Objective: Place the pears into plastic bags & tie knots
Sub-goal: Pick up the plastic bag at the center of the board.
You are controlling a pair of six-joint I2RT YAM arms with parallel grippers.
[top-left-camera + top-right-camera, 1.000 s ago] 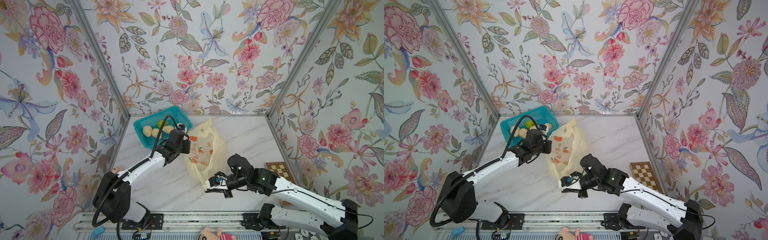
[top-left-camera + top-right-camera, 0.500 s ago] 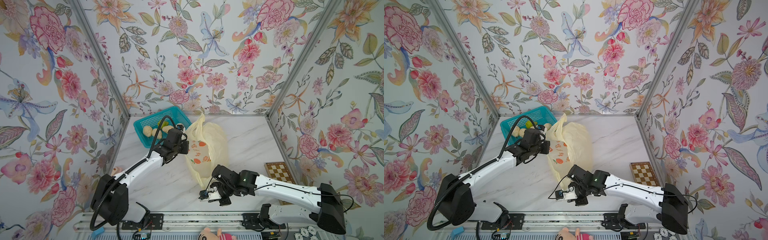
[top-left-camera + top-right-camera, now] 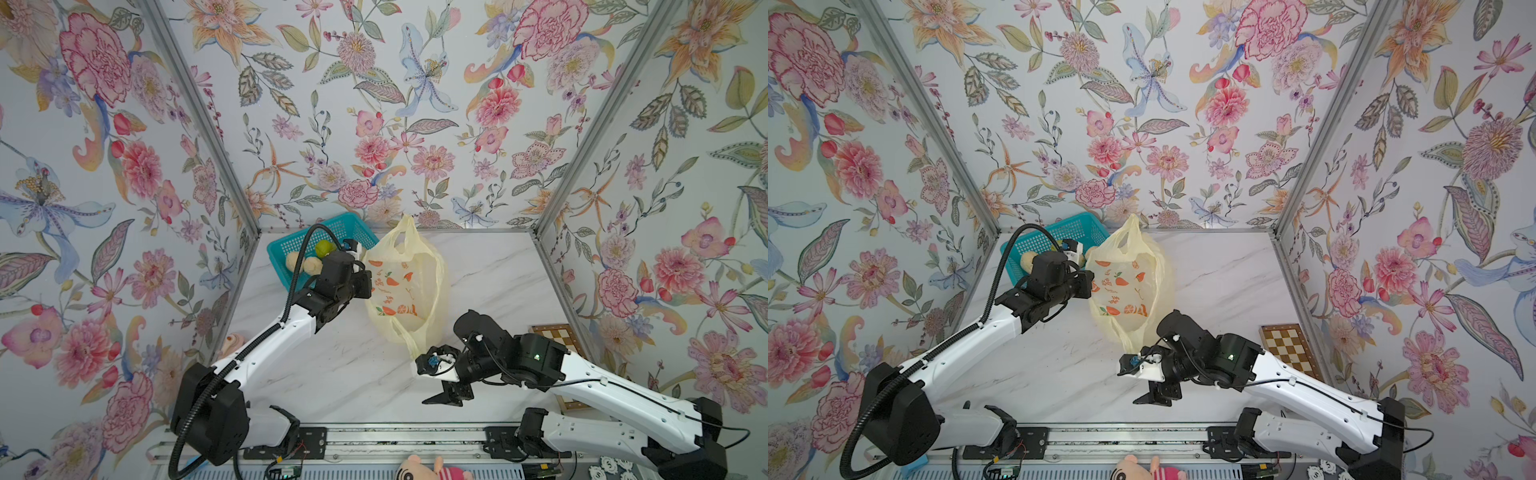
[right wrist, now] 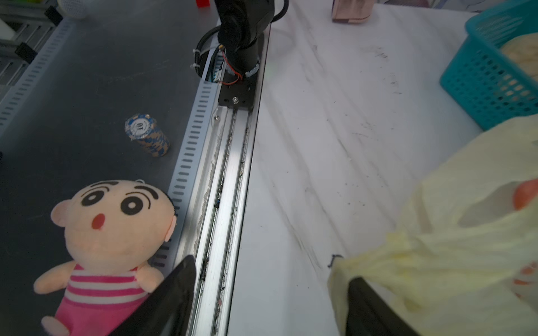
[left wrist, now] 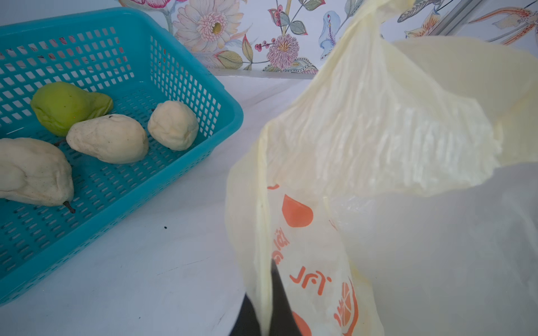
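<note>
White marble-veined table (image 3: 478, 270), closed in on three sides by flower-print walls (image 3: 415, 124).

My left pincer (image 5: 263, 305) is pressed together on the edge of the bag (image 3: 405, 286). The left wrist view shows thin film nipped between the two black fingers. My right pincer (image 4: 270, 270) stands spread, fingers well apart. A bunched yellow strip of the bag lies against one finger (image 4: 375, 314) and is not clamped.

The bag is pale yellow, translucent and crinkled, printed with orange fruits and orange lettering. It sits mid-table between my two pincers. In both top views one handle loop (image 3: 405, 230) stands up toward the back wall, and the opposite end tapers toward my right pincer.

The pears (image 5: 107, 138) lie in the teal basket (image 5: 186, 81), just beside the bag at the back left corner. The left wrist view shows four: three cream, matt and lumpy, and one smooth green pear (image 5: 67, 104). The top views show fewer, since my left arm covers part of the basket. The basket is rigid rectangular plastic with mesh walls and floor.

Only the right wrist view shows a stack of blue poker chips (image 4: 147, 135). It also shows the face of a plush doll (image 4: 116, 221) in pink stripes. Both lie on the dark bench (image 4: 87, 87) beyond the aluminium rail (image 4: 221, 203). A chequered board (image 3: 1287, 349) by the right wall appears in the top views only.
</note>
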